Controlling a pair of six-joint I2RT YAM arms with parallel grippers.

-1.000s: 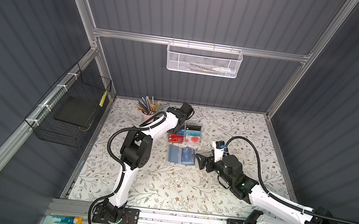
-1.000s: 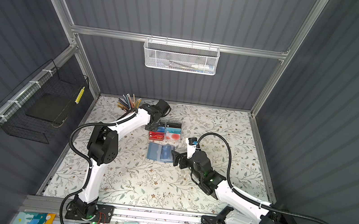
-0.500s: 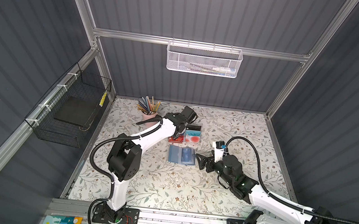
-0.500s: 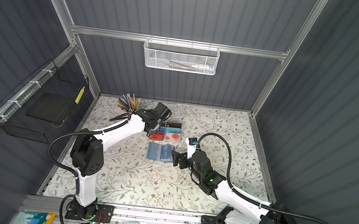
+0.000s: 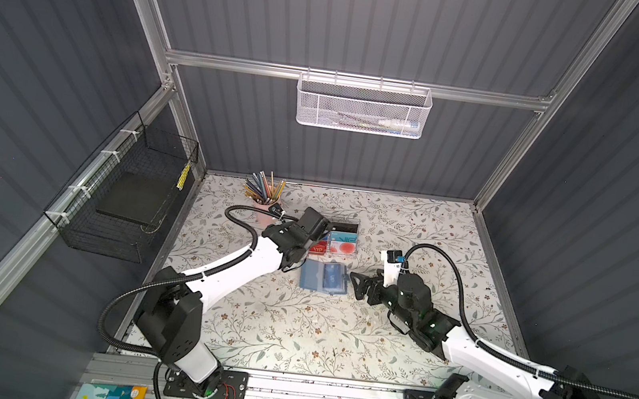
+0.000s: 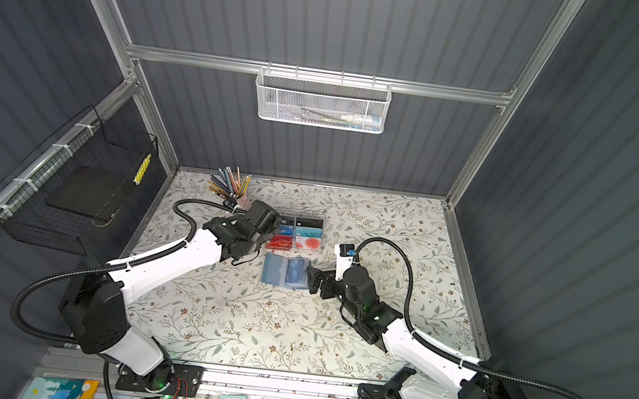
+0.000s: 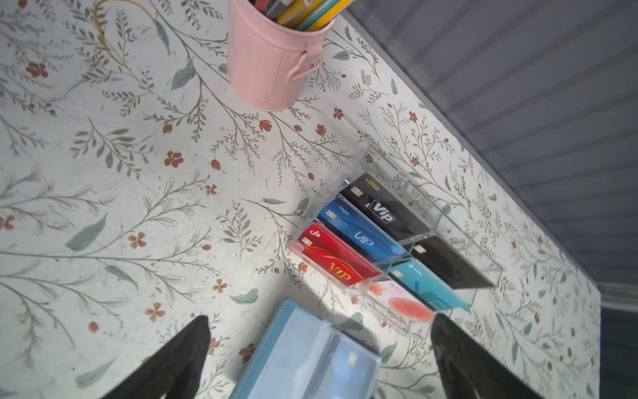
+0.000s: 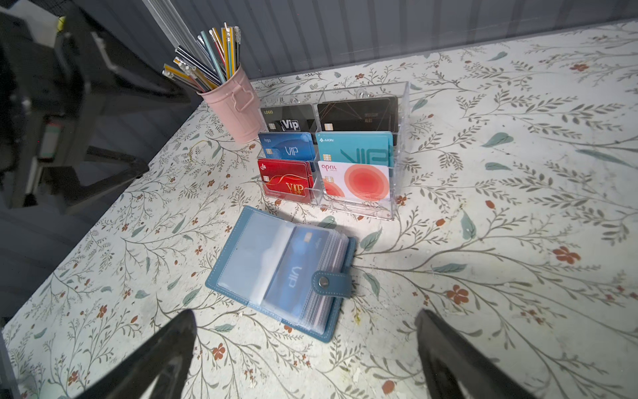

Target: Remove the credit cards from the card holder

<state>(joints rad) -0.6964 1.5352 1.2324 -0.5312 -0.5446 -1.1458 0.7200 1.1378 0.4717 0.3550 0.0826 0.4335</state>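
Both pincers stand with fingers spread wide and nothing between them. The left pincer (image 7: 319, 319) hangs above the worktop next to the clear acrylic tiered card rack (image 8: 400, 138). The right pincer (image 8: 303, 312) hovers, just beside the snap-tab edge of the small blue-grey folding card holder (image 8: 241, 241) with clear plastic sleeves.

That card holder lies open and flat, just in front of the rack. A thin blue plastic card (image 8: 297, 273) with pale lettering is in its top right-hand sleeve. A thin white plastic card (image 8: 355, 181) with red-orange circles stands in the rack's front tier. So one card appears to be out and the blue one is the step in hand.

The next move likely calls for one pincer to pin the cover down. The other then has to catch the card's thin edge at the sleeve mouth and slide it out without dragging the stack of sleeves along.

The worktop (image 8: 483, 241) is pale with a leaf-and-flower print. A pink metal bucket of pencils (image 8: 234, 107) stands beside the rack. Grey ribbed walls close the cell in, with a white mesh basket (image 5: 361, 107) on the back rail.
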